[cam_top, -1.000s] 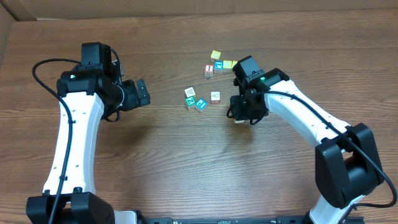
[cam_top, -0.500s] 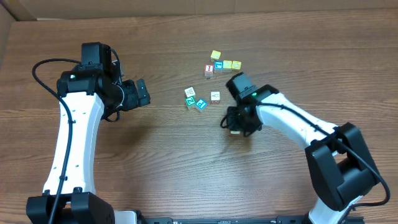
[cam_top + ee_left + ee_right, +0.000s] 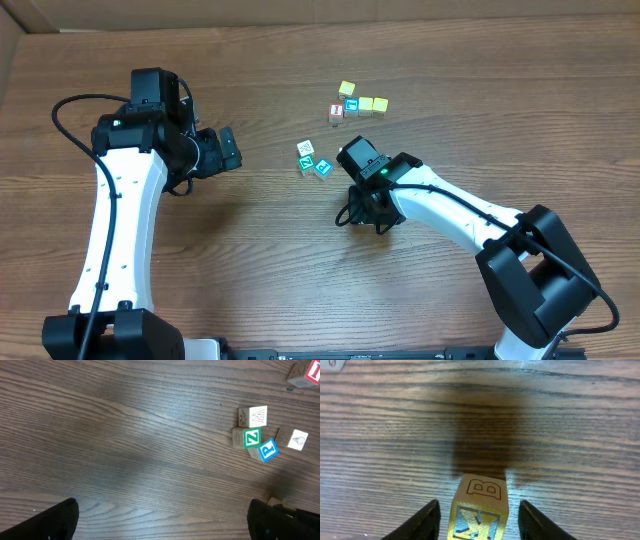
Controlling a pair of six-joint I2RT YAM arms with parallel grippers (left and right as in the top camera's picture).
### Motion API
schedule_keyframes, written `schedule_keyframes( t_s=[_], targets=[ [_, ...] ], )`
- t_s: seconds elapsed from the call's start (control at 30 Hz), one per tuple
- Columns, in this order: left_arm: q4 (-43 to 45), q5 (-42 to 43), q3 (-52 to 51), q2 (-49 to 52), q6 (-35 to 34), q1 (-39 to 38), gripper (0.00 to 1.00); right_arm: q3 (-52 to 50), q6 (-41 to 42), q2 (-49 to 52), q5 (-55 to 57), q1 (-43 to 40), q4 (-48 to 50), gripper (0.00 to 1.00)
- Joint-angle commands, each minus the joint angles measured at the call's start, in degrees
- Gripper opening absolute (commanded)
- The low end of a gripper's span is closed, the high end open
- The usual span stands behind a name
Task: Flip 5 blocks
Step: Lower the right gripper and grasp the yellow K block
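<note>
My left arm (image 3: 115,215) and right arm (image 3: 450,205) are long white shells with rounded edges, joined by chunky black housings at the base, elbow and wrist. A thin black cable (image 3: 62,120) loops beside the left one, and a small green light (image 3: 381,171) glows on the black housing at my right wrist. My fingers (image 3: 427,521) are matte black, with smooth, rounded tips.

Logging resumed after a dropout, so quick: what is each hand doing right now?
Left hand: open, holding nothing.
Right hand: open, straddling a yellow letter block without gripping it; a gap shows on each side.
</note>
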Motion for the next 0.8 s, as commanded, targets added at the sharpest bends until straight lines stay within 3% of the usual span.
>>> schedule_keyframes(
  t_s=[0.0,0.1,0.23,0.53,0.6,0.63,0.7,0.77],
  targets=[
    [0.2,-0.4,1.3,0.6,-0.7,-0.4,1.0,-0.4,0.6,-0.9,1.0,0.0,0.5,0.54],
    [0.2,-0.4,1.3,0.6,-0.7,-0.4,1.0,-0.4,0.6,-0.9,1.0,0.0,1.2,0.52],
    [0.2,-0.4,1.3,0.6,-0.7,-0.4,1.0,-0.4,0.6,-0.9,1.0,0.0,1.7,0.38],
    [0.2,-0.4,1.3,0.6,-0.7,-0.4,1.0,-0.4,0.6,-0.9,1.7,0.0,1.4,0.3],
    [0.2,-0.4,1.3,0.6,-0.7,-0.4,1.0,-0.4,0.5,-0.9,1.6,0.0,1.4,0.31],
    [0.2,-0.4,1.3,0.6,-0.7,-0.4,1.0,-0.4,0.5,-0.9,1.6,0.0,1.4,0.41],
    [0.2,-0.4,1.3,0.6,-0.7,-0.4,1.0,-0.3,0.3,-0.9,1.6,0.0,1.5,0.5],
    [0.2,-0.4,1.3,0.6,-0.7,-0.4,1.0,0.3,-0.4,-0.9,1.6,-0.1,1.7,0.54]
  ],
)
